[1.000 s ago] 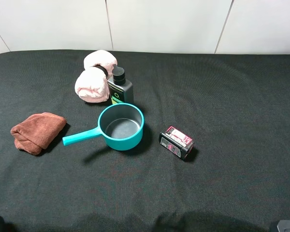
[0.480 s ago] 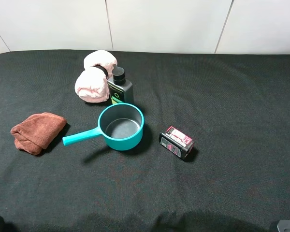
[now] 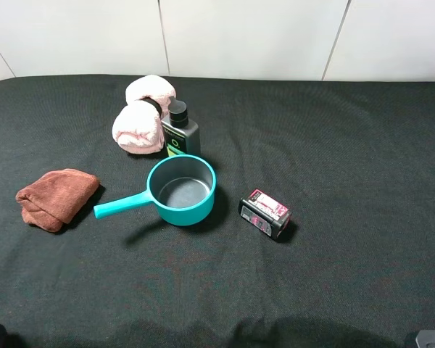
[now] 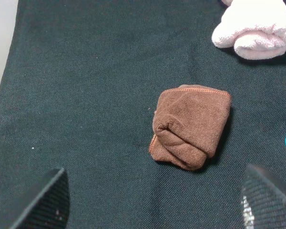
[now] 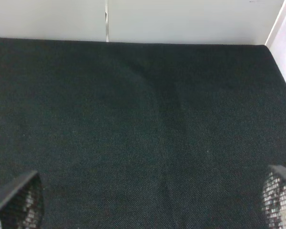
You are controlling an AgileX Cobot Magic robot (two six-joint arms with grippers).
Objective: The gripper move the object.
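Observation:
The object, a small dark bottle [image 3: 179,130] with a black cap and a lime-green label, stands upright at the back left of the black cloth, touching the pink towel and just behind the teal pan. Neither gripper is near it. In the left wrist view my left gripper [image 4: 155,202] is open, its fingers [image 4: 43,200] wide apart above the cloth in front of a brown cloth. My right gripper [image 5: 148,200] is open too, over bare black cloth with nothing between its fingers [image 5: 16,200]. The bottle shows in neither wrist view.
A teal saucepan [image 3: 181,190] with its handle pointing left sits mid-table. Behind it lies a rolled pink towel [image 3: 141,116]. A folded brown cloth [image 3: 56,197] lies at the left, and a black-and-pink box [image 3: 265,214] lies right of the pan. A white wall bounds the back.

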